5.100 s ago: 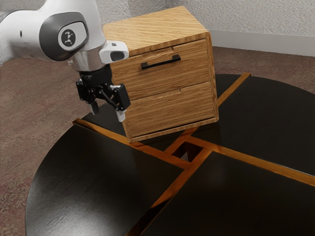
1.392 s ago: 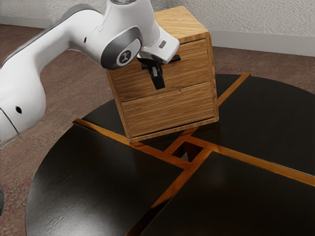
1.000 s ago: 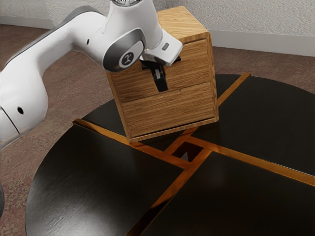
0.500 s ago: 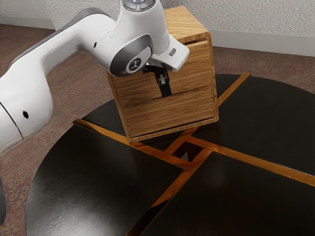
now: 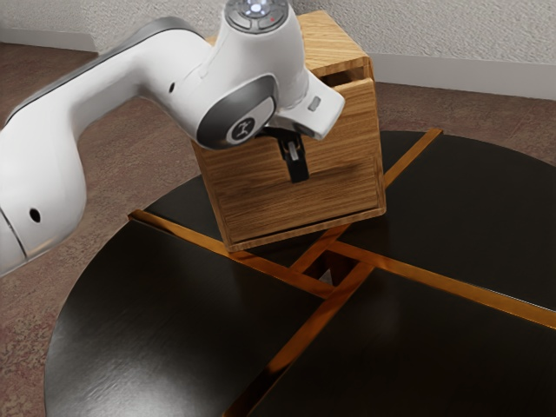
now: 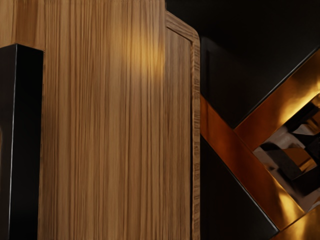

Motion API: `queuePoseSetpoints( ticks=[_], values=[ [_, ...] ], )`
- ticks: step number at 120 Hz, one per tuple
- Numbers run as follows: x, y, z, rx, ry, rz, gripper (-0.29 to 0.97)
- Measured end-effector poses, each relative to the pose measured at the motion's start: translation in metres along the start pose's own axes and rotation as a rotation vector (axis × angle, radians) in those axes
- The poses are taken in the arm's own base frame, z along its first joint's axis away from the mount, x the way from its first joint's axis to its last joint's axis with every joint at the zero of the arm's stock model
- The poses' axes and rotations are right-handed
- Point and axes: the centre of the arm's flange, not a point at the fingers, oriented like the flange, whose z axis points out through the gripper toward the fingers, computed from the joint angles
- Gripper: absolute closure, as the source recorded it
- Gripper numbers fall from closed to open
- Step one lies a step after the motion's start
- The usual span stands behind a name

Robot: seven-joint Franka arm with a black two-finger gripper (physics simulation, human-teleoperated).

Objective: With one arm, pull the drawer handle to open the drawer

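pulling straight out along the drawer's own line of travel looks like the way to do this step well: no lifting or twisting. that way the upper drawer (image 5: 349,117) should not bind in the wooden cabinet (image 5: 334,43), nor the cabinet slide or tip on the desk (image 5: 452,208). a slow, even pull seems safest, since the cabinet stands loose on the top. the pincer (image 5: 294,161) hangs right against the upper drawer's front, under the white hand. whether it is clenched on the handle or released i cannot tell. in the wrist view a black bar (image 6: 20,140), which i take for the drawer handle, lies against the striped wood just by the hand.

the upper drawer looks a little way out already, judging by a dark gap under the cabinet's top board at its right corner. the lower drawer (image 5: 300,201) sits flush. the cabinet is light oak with a strong grain, standing toward the desk's far edge, where the gold inlay strips (image 5: 434,282) run up to its base.
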Motion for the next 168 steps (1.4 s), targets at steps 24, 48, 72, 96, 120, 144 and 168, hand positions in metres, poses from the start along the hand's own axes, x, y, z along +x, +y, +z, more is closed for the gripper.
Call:
queuePoseSetpoints(
  ticks=[24, 48, 72, 96, 120, 144, 168],
  values=[
    [-0.001, 0.018, -0.015, 0.006, 0.01, 0.003, 0.03],
    [-0.001, 0.037, -0.026, 0.01, 0.02, 0.008, 0.02],
    [0.002, 0.056, -0.039, 0.016, 0.034, 0.012, 0.02],
    [-0.01, 0.075, -0.058, 0.029, 0.044, 0.005, 0.05],
    [-0.004, 0.097, -0.065, 0.026, 0.06, 0.009, 0.0],
    [0.001, 0.114, -0.076, 0.026, 0.079, 0.008, 0.0],
    [-0.007, 0.126, -0.086, 0.037, 0.089, -0.006, 0.04]
  ],
)
